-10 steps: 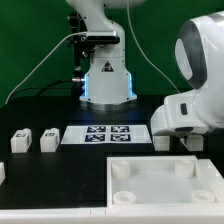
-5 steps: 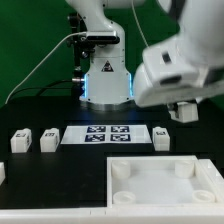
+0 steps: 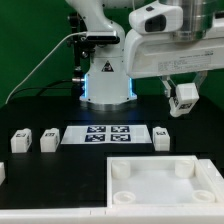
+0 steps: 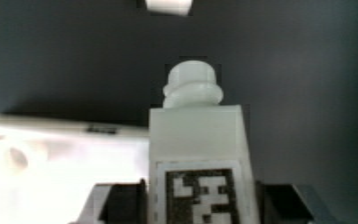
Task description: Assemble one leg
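Observation:
My gripper [image 3: 183, 102] is high over the table on the exterior view's right, shut on a leg [image 3: 184, 96], a small white post with a black-and-white tag. In the wrist view the leg [image 4: 201, 140] stands between my dark fingers [image 4: 123, 203], tag toward the camera, its rounded peg [image 4: 194, 80] pointing away. Three more legs stand on the table: two on the exterior view's left [image 3: 20, 141] [image 3: 48, 139] and one to the right of the marker board [image 3: 162, 137].
The marker board [image 3: 105, 135] lies mid-table. A large white square panel with round corner sockets [image 3: 150, 196] lies in front; it also shows in the wrist view [image 4: 51, 150]. The arm's base [image 3: 106, 78] stands behind. A white part [image 3: 2, 172] sits at the left edge.
The gripper has risen from table level on the exterior view's right, carrying the leg up with it, and the arm's body has swung up and toward the left.

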Tool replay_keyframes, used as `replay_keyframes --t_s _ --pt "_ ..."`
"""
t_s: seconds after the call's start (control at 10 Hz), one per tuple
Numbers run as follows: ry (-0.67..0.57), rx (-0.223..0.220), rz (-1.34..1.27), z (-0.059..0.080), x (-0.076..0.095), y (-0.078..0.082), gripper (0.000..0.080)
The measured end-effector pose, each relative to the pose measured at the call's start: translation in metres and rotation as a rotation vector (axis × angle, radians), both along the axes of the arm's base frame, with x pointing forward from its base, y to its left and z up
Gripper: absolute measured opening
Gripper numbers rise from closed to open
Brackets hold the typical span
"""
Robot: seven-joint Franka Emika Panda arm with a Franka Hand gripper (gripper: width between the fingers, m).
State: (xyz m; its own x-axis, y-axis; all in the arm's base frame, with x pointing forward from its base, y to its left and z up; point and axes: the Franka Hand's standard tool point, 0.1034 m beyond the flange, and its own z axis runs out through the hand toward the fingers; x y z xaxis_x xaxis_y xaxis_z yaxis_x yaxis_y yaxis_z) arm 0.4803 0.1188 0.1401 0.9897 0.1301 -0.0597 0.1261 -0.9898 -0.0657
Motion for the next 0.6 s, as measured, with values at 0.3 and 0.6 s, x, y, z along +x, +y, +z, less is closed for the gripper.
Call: replay_keyframes --t_s 0.3,0.6 --pt "-0.273 0.031 0.028 -0.003 0.042 -0.014 0.0290" --pt "-0.613 0.064 0.034 0.018 0.098 -0.011 0.0290"
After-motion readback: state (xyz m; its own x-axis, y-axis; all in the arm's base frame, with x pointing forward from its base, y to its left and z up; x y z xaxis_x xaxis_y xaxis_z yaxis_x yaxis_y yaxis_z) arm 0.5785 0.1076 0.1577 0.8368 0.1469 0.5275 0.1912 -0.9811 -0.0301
